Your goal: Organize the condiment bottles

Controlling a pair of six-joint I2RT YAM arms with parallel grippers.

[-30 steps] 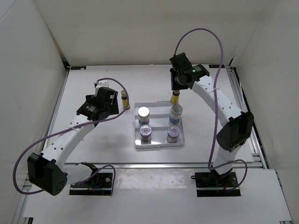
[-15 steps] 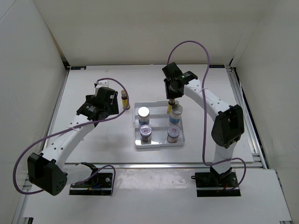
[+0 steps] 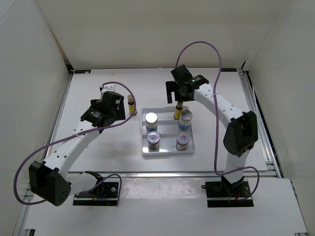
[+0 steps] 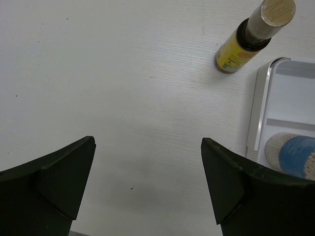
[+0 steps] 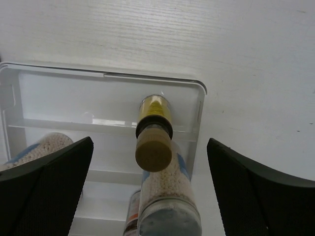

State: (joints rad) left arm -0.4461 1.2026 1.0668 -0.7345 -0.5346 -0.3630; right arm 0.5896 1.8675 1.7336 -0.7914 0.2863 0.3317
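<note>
A robotics lab cell: plain white walls (image 3: 29, 73) box in a white desk (image 3: 147, 88) edged by metal rails (image 3: 64, 103), with cabled left arm (image 3: 74, 142) and right arm (image 3: 221, 105) bolted on.

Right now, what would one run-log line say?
right gripper open above amber bottle upright in tray | left gripper open over table | second amber bottle outside tray

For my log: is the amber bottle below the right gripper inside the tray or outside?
Inside. The amber bottle stands upright inside the rim of the tray; the right gripper is open, fingers clear of it.
</note>
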